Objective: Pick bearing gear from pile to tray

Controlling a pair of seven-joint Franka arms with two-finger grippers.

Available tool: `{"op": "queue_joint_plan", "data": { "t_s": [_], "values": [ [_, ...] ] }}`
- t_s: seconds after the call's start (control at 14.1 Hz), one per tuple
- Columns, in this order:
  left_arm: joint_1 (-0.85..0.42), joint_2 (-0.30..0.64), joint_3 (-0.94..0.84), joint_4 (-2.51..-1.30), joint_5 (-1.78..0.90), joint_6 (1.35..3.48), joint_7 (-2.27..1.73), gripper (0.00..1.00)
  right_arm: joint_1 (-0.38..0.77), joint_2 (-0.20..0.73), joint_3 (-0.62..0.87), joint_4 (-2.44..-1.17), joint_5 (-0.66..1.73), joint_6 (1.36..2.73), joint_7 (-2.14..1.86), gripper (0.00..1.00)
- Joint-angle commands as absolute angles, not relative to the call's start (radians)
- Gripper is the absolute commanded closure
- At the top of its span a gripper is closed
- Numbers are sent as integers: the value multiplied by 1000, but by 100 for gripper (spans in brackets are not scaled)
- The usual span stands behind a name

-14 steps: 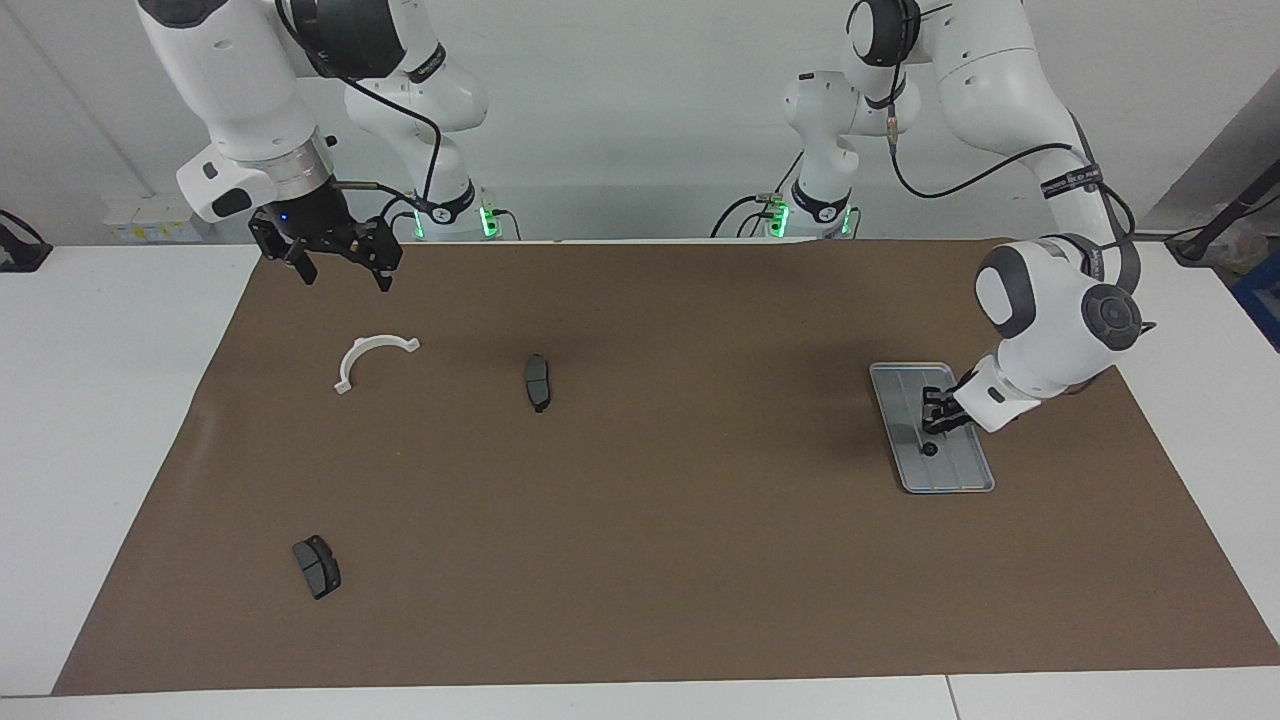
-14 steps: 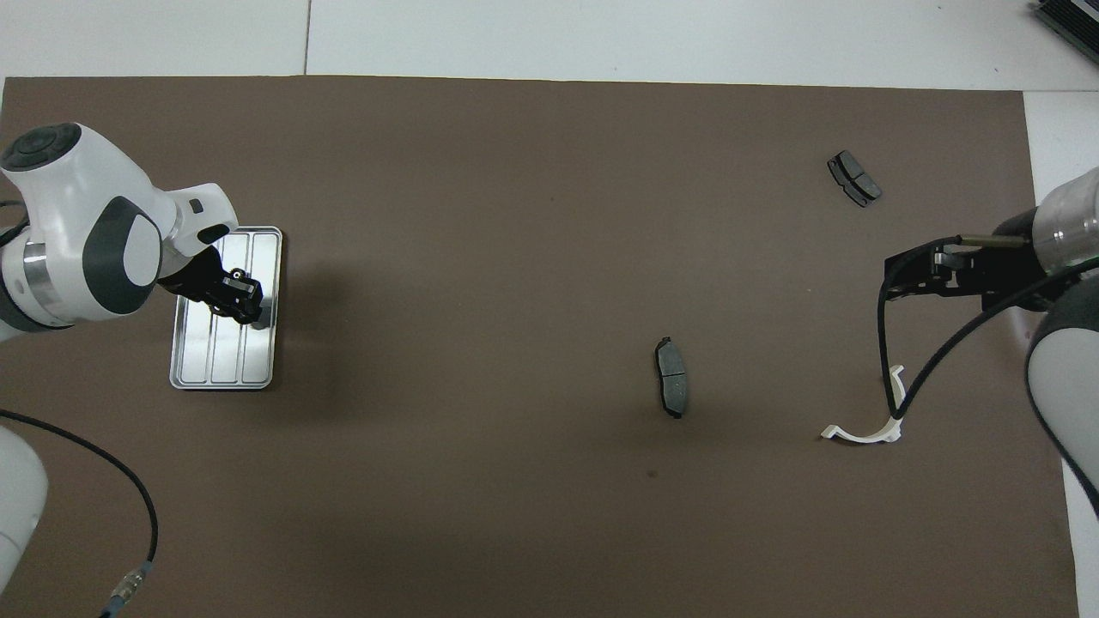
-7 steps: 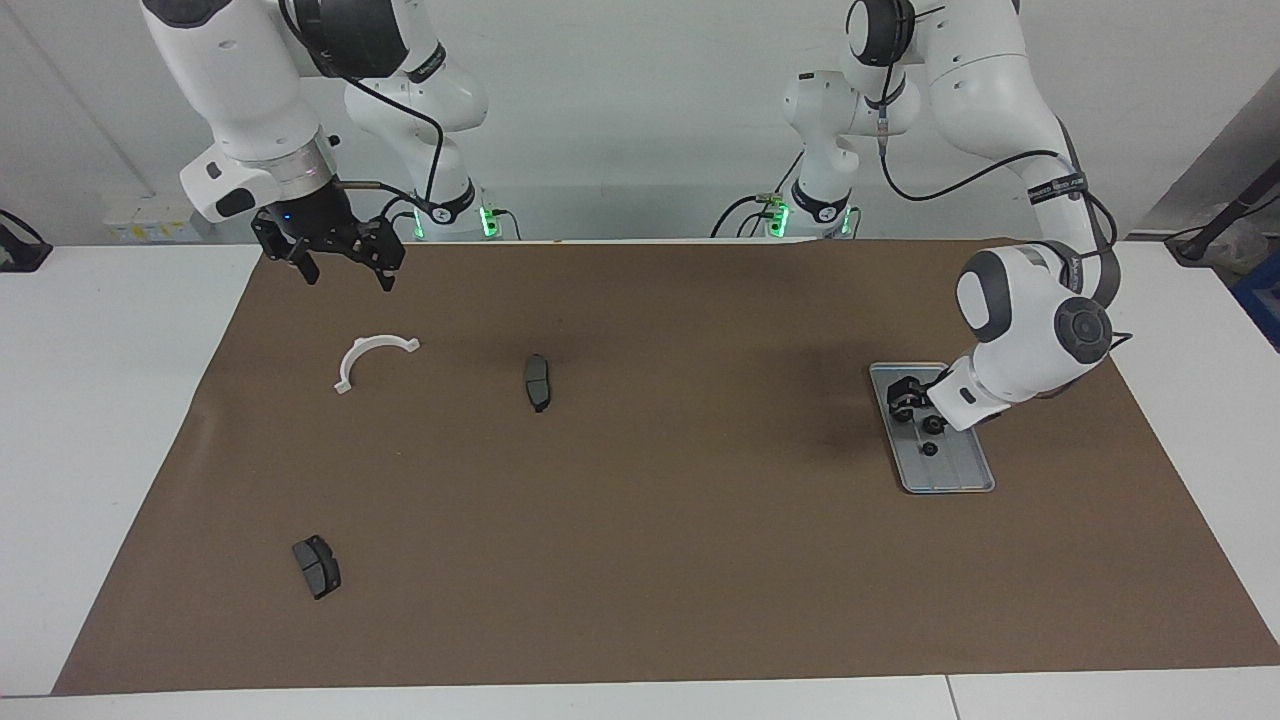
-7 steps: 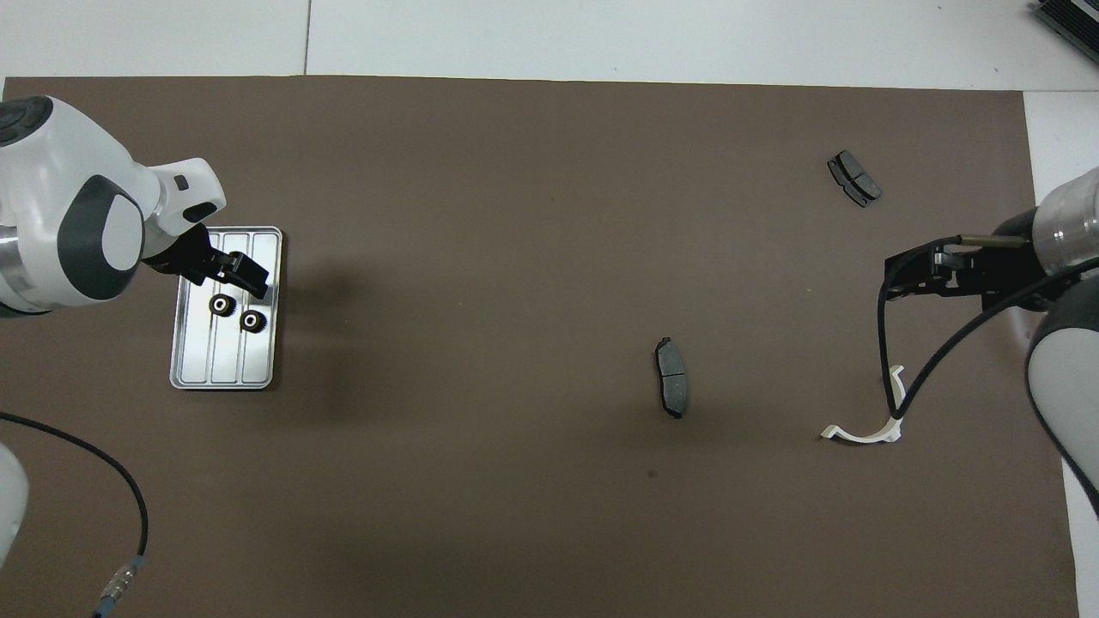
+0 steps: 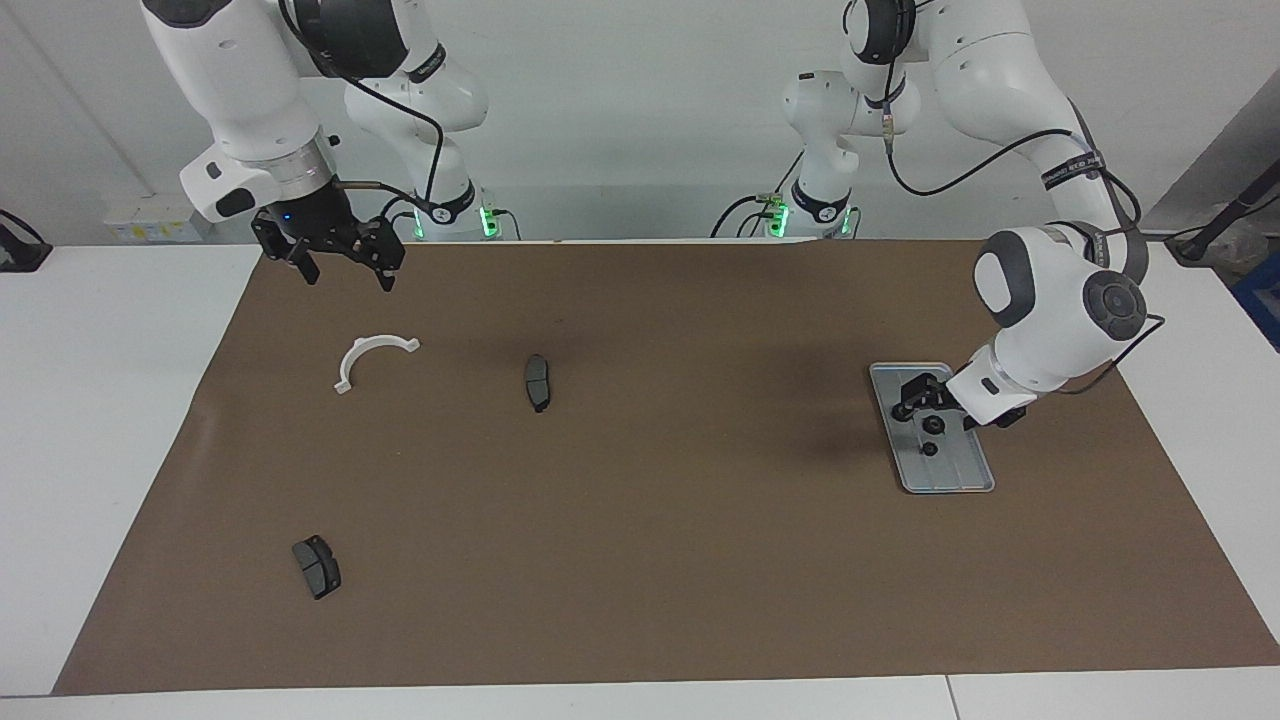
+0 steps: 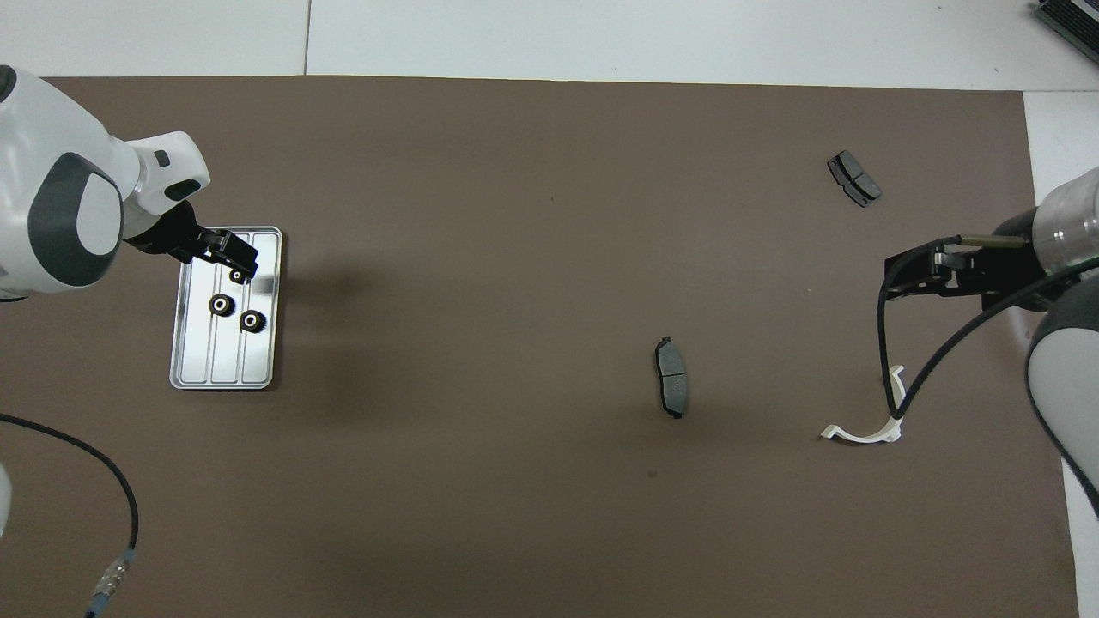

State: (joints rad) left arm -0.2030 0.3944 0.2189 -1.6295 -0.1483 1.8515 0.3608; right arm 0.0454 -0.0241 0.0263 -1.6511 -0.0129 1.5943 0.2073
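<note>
Three gears (image 6: 221, 305) (image 6: 251, 321) lie side by side on the tray (image 6: 225, 373), which sits toward the left arm's end of the table (image 5: 110, 400). The left gripper (image 6: 233, 259) hangs over the tray's end farther from the robots, jaws apart and empty; the third gear is seen just under its fingertips. No gear is seen on the brown mat (image 5: 650, 560) outside the tray, so the picking appears done or nearly so. What is left of the pile lies well apart from the tray, toward the right arm's end: a white half-ring (image 5: 372, 359), one brake pad (image 5: 537, 382) near the mat's middle, and another pad (image 5: 317, 566) farthest from the robots. The right gripper (image 5: 338, 262) waits in the air above the mat's edge near the half-ring, jaws apart, holding nothing. Nothing but the left gripper obstructs the tray.
</note>
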Motion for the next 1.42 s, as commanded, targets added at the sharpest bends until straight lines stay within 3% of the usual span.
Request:
{"op": "queue_joint_plan", "data": {
  "t_s": [0.0, 0.57, 0.85, 1.07, 1.35],
  "values": [
    [-198, 399, 224, -1605, -133, 1847, 370, 0, 32, -29, 31, -1654, 9, 1595, 178, 0],
    [-193, 394, 229, -1580, -95, 1850, 360, 0, 32, -29, 31, -1654, 9, 1595, 178, 0],
    [-14, 388, 216, -1455, -319, 1792, 365, 0, 32, -29, 31, -1654, 9, 1595, 178, 0],
    [-43, 296, 216, -1416, -252, 1741, 325, 0, 32, -29, 31, -1654, 9, 1595, 178, 0],
    [-129, 247, 218, -1410, -114, 1766, 217, 0, 32, -29, 31, -1654, 9, 1595, 178, 0]
  ]
}}
